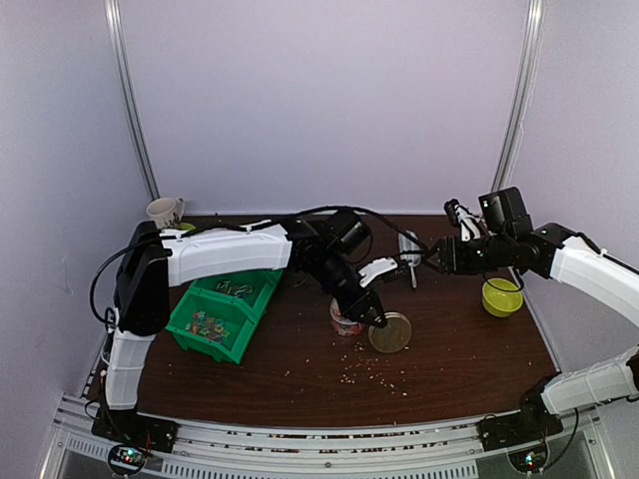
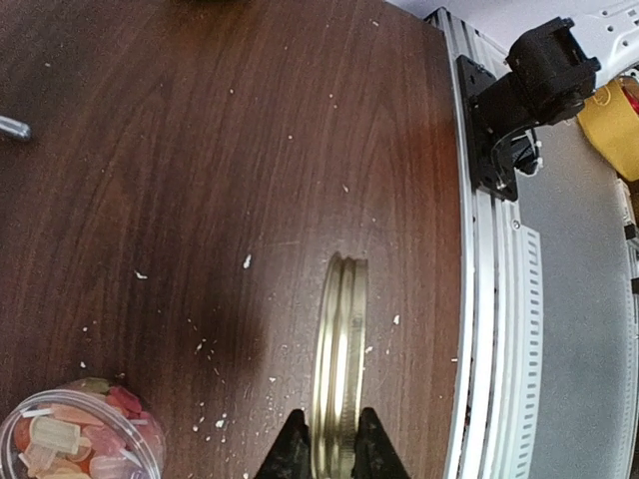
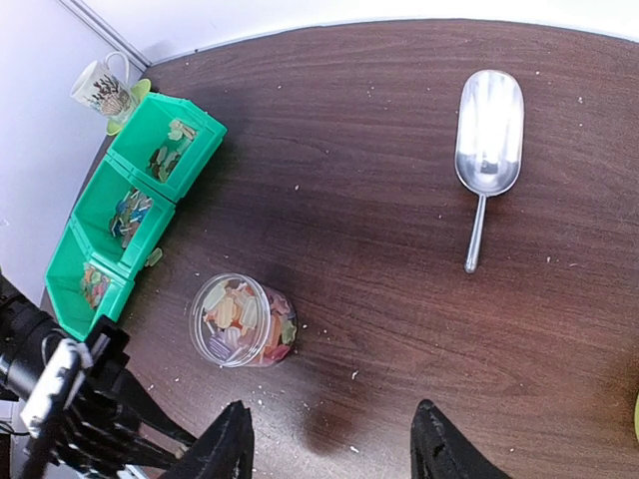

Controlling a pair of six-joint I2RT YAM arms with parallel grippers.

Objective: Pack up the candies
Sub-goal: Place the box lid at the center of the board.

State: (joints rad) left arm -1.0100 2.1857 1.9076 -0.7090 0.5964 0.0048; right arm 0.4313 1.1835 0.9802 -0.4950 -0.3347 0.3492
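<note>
A clear round jar (image 3: 243, 321) stands open on the dark wood table, filled with pastel candies (image 3: 232, 314); it also shows in the top view as the jar (image 1: 344, 321). More candies (image 3: 130, 212) lie in the green bins (image 3: 96, 200). My left gripper (image 2: 329, 451) is shut on the gold lid (image 2: 337, 349), pinching it edge-on just right of the jar. From above, the gold lid (image 1: 389, 332) hangs tilted beside the jar. My right gripper (image 3: 334, 449) hovers open and empty above the table, right of the jar.
A metal scoop (image 3: 487, 140) lies at the back right of the table. A mug (image 3: 103, 88) stands behind the bins. A yellow-green bowl (image 1: 501, 296) sits at the right edge. Pale crumbs (image 1: 374, 374) are scattered in front of the jar.
</note>
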